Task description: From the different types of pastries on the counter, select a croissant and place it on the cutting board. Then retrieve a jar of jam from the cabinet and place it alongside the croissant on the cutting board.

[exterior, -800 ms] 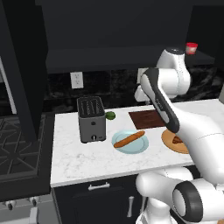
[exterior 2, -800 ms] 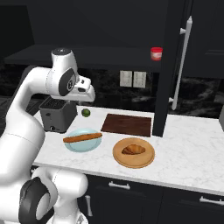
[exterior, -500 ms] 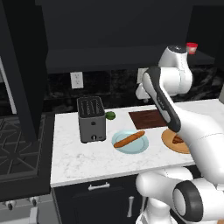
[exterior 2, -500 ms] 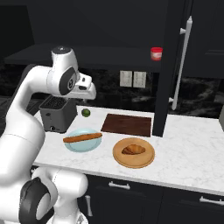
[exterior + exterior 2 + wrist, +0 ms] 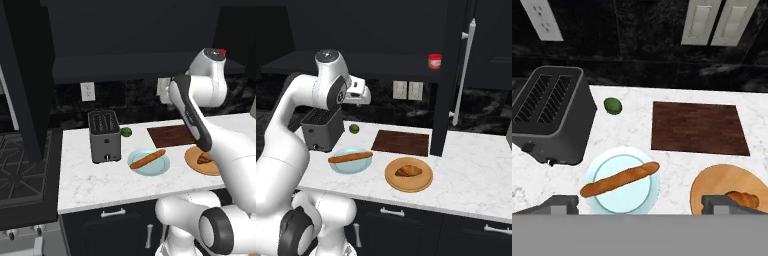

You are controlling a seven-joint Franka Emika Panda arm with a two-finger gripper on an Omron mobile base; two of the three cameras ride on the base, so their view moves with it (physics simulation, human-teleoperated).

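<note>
Reddish-brown and small, the croissant point(image 5: 408, 171) lies on the round light-wood plate point(image 5: 426, 183) at the front of the white marble desk point(image 5: 476, 175), and nothing grips it. Just behind that plate, apart from it, the flat dark brown rectangular cutting board point(image 5: 401, 142) is bare: neither pastry nor jar rests on it. So, by the look of things, neither half of the job is finished; the croissant has yet to be picked and set on the board.

To the side of the wooden plate sits the pale blue plate point(image 5: 344, 166) carrying the long orange-brown baguette-like stick point(image 5: 350, 157), the pastry to be passed over. Farther back a small green lime point(image 5: 354, 128) lies on the marble, just beside the dark grey two-slot toaster point(image 5: 321, 130).

The small red cylindrical jar of jam point(image 5: 434, 61) with its red top stands up on the dark shelf of the black upper wall cabinet point(image 5: 381, 65), well apart from the board, untouched; fetching it is the second stage and looks some way off.

The claw point(image 5: 640, 204) hangs high above the desk, looking down over both plates and the board, its two dark tips spread wide with nothing between them. My judgement: the work is at its very start, with the descent to the croissant the next call.
</note>
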